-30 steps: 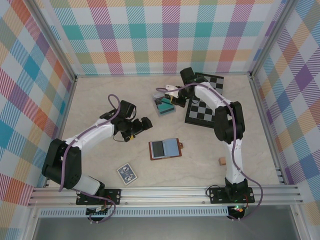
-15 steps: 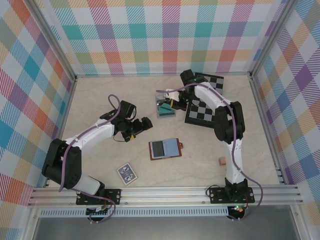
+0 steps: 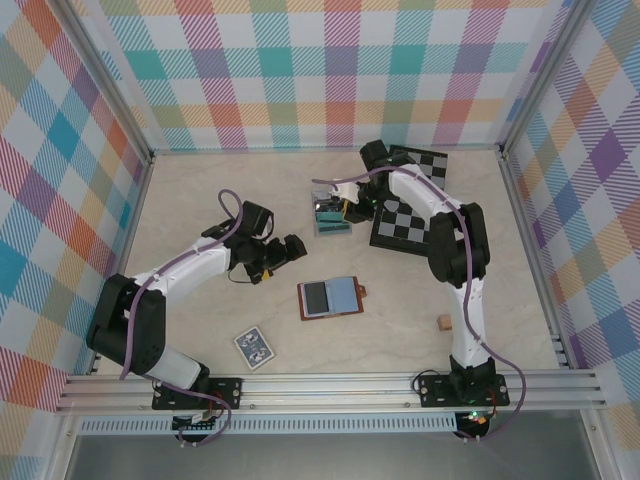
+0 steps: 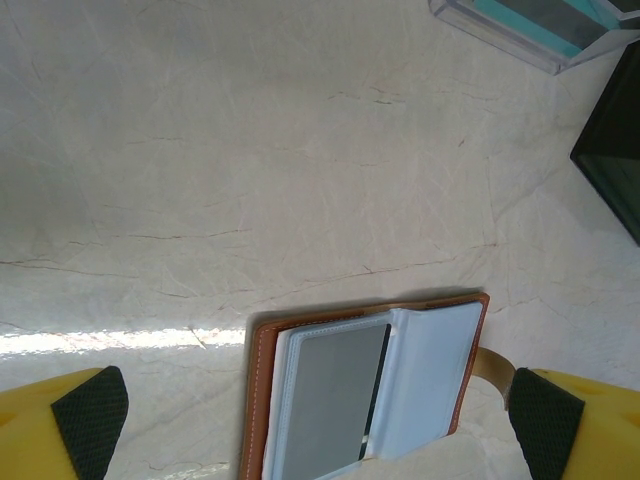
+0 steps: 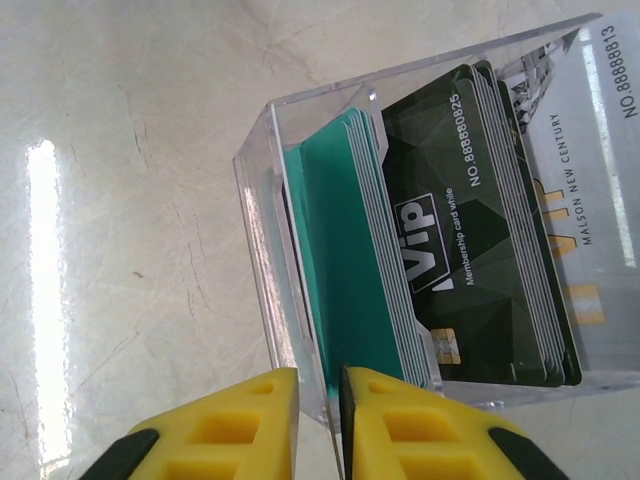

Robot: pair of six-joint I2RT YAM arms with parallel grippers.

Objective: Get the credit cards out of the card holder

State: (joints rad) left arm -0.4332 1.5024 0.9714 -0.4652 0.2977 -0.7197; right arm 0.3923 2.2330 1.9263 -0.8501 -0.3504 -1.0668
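My left gripper hangs with jaws wide above the card holder, which lies open near the middle of the table (a dark grey credit card sits in one pocket). My right gripper stands narrow, the wall of the clear box in the slit; I cannot tell whether it grips.

1. Top camera: high above and behind the arm bases, tilted down and forward, far enough back to take in the whole table. The bases lie along the frame's bottom edge.
2. Left wrist camera: low over the tabletop, facing down, with the card holder at bottom centre.
3. Right wrist camera: nearest of all, staring down into the clear box at frame centre.
4. Shared ground: top and left wrist both catch the card holder. All three catch the clear box, which is just a corner at the left wrist's upper right.
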